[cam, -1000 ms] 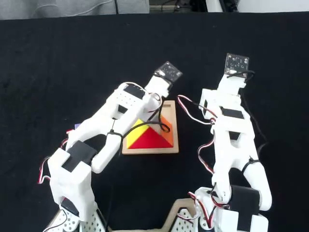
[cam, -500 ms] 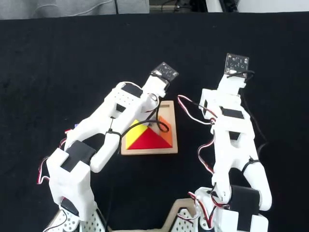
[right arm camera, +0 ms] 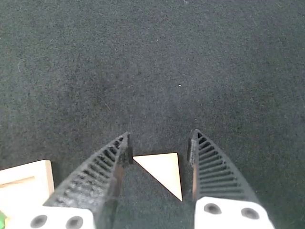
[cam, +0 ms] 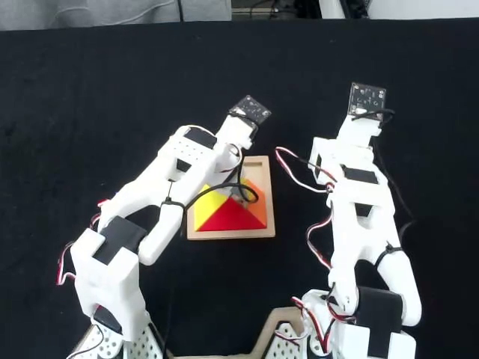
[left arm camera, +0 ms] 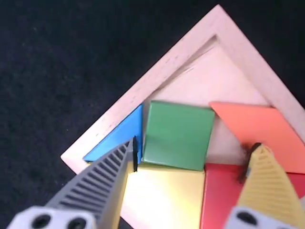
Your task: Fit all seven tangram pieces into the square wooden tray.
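Here, the square wooden tray [cam: 232,235] lies on the black bench [cam: 90,90] just left of centre in the high view. It holds five pieces: a yellow triangle [cam: 209,209], a red triangle [cam: 236,217], a green square [left arm camera: 177,136], a blue triangle [left arm camera: 119,138] and an orange parallelogram [left arm camera: 259,126]. The tray corner beyond the square is bare wood.

The left gripper [left arm camera: 190,150] hangs over the tray with its fingers spread wider than the green square. The grey tip sits at the seam between the blue triangle and the square, and the yellow tip is over the edge of the orange parallelogram. Nothing is pinched.

The right gripper [right arm camera: 161,133] is right of centre in the high view, low over the bench. Its fingers are spread either side of a pale triangle [right arm camera: 164,169] lying flat on the cloth just off the tray's corner. Neither tip looks to be touching it.

The step in hand appears to be seating the square while the pale triangle waits to be picked up. To seat it well, the left fingers should press or nudge the square flush against the blue triangle without dragging the parallelogram. The right fingers should close squarely across the thin triangle's edges, low enough to catch it. A skewed grip would likely spin it out.
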Available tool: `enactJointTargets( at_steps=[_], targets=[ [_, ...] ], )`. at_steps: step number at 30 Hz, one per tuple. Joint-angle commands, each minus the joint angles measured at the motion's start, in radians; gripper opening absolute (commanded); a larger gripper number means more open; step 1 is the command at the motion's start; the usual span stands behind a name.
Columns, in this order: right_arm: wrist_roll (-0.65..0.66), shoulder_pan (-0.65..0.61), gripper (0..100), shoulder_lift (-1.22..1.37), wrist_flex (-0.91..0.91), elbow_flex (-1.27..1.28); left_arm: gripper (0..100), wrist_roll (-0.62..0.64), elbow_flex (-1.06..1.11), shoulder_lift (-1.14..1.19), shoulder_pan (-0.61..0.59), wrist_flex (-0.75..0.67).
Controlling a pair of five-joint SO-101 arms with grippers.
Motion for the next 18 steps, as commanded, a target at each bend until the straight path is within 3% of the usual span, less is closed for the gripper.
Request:
enactJointTargets(
  at_steps=[1, 10, 18],
  targets=[
    [-0.005, 0.008, 19.4, -0.002, -0.018, -0.07, 36, 0.0, -0.059, -0.025, -0.012, -0.051],
    [-0.005, 0.009, 19.4, -0.002, -0.018, -0.07, 36, -0.005, -0.05, -0.017, -0.087, -0.161],
    [-0.005, 0.009, 19.4, -0.001, -0.018, -0.07, 36, -0.15, 0.013, -0.023, -0.087, -0.157]
  ],
)
